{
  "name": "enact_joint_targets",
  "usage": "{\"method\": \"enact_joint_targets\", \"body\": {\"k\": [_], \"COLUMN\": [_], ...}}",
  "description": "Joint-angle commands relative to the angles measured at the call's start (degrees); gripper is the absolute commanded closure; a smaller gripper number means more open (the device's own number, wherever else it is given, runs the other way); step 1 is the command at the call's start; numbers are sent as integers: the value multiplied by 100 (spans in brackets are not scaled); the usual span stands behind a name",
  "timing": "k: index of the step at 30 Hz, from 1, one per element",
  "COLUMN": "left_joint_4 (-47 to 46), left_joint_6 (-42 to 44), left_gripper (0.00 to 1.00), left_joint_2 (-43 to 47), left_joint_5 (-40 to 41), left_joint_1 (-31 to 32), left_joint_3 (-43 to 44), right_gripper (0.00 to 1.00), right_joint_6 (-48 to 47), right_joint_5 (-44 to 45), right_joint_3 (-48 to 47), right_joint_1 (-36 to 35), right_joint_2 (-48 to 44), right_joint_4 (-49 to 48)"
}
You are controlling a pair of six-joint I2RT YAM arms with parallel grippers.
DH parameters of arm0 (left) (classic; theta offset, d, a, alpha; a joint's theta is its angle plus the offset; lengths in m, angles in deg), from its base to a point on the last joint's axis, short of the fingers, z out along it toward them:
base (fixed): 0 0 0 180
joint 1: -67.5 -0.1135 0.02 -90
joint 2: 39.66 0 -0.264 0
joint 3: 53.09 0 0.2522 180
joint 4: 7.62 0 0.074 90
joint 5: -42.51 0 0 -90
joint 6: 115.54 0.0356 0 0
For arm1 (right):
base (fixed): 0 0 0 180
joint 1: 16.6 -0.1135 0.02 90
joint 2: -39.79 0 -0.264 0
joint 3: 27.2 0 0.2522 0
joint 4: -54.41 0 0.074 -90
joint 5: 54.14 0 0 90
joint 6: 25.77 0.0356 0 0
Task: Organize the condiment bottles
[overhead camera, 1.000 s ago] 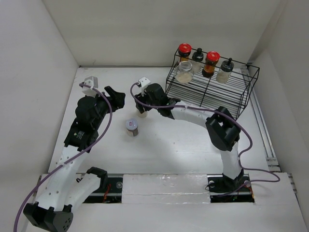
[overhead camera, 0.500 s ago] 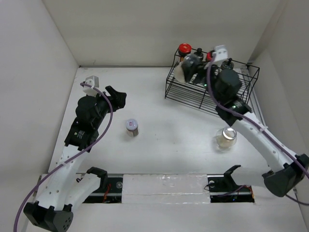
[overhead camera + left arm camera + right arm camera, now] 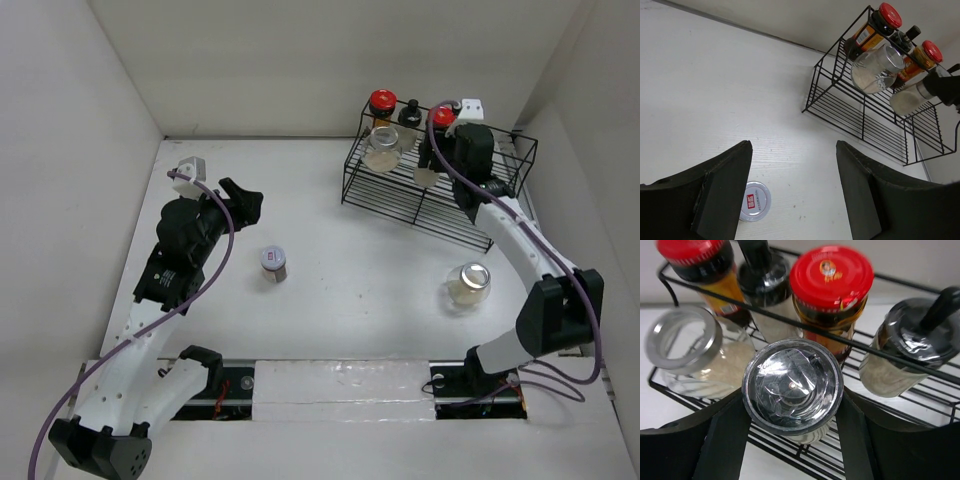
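Note:
My right gripper (image 3: 429, 160) is shut on a grey-lidded shaker (image 3: 792, 385) with pale contents, held over the black wire rack (image 3: 470, 205). Along the rack's back stand two red-lidded jars (image 3: 382, 102) (image 3: 441, 118) and a black-capped bottle (image 3: 409, 110), with a clear jar (image 3: 383, 148) in front at the left. In the right wrist view another black-capped bottle (image 3: 917, 337) stands to the right of the shaker. A small jar with a pale lid (image 3: 273, 262) stands on the table centre-left, and a squat clear jar (image 3: 468, 285) at the right. My left gripper (image 3: 243, 200) hangs open above the table, nothing between its fingers (image 3: 725, 192).
White walls close in the table on the left, back and right. The rack (image 3: 880, 135) fills the back right corner. The right arm's forearm (image 3: 520, 235) runs along the rack's right side.
The right arm has swung from the table's centre-left to the rack with the shaker in its jaws, uncovering the squat jar at the right. The left arm has not moved.

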Motion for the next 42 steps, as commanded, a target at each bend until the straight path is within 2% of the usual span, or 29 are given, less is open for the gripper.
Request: {"method": "enact_joint_targets", "body": {"k": [1, 7, 10, 13, 14, 18, 21, 25, 30, 35, 38, 42], "left_joint_4": [-244, -244, -244, -244, -244, -296, -296, -296, -296, -349, -349, -349], "left_joint_6": [62, 62, 62, 62, 62, 62, 62, 62, 62, 62, 62, 62], "left_gripper": [36, 36, 36, 36, 36, 36, 36, 36, 36, 36, 36, 36], "left_joint_2": [18, 18, 18, 18, 18, 18, 18, 123, 246, 361, 493, 598], "left_joint_5": [-100, -100, -100, -100, -100, -153, -153, -153, -214, -329, -329, -329], "left_joint_1": [15, 15, 15, 15, 15, 15, 15, 15, 15, 15, 15, 15], "left_joint_3": [42, 42, 42, 42, 42, 42, 42, 42, 42, 42, 42, 42], "right_gripper": [55, 55, 50, 28, 15, 0, 0, 0, 0, 0, 0, 0], "right_joint_6": [79, 132, 132, 185, 185, 185, 185, 675, 1501, 2144, 2268, 2268], "right_joint_5": [-215, -451, -452, -251, -163, -4, 356, 1199, 1921, 1992, 1448, 929], "right_joint_3": [-556, -609, -609, -609, -556, -556, -407, 172, 1323, 2649, 2766, 2679], "right_joint_1": [25, 87, 87, 34, -18, -71, -151, -221, -169, 95, 569, 1140], "right_joint_2": [88, 432, 546, 546, 416, -14, -419, -1410, -2519, -3688, -4085, -3946], "right_joint_4": [-464, -464, -464, -403, -342, -183, 28, 466, 1837, 2821, 3358, 3692]}}
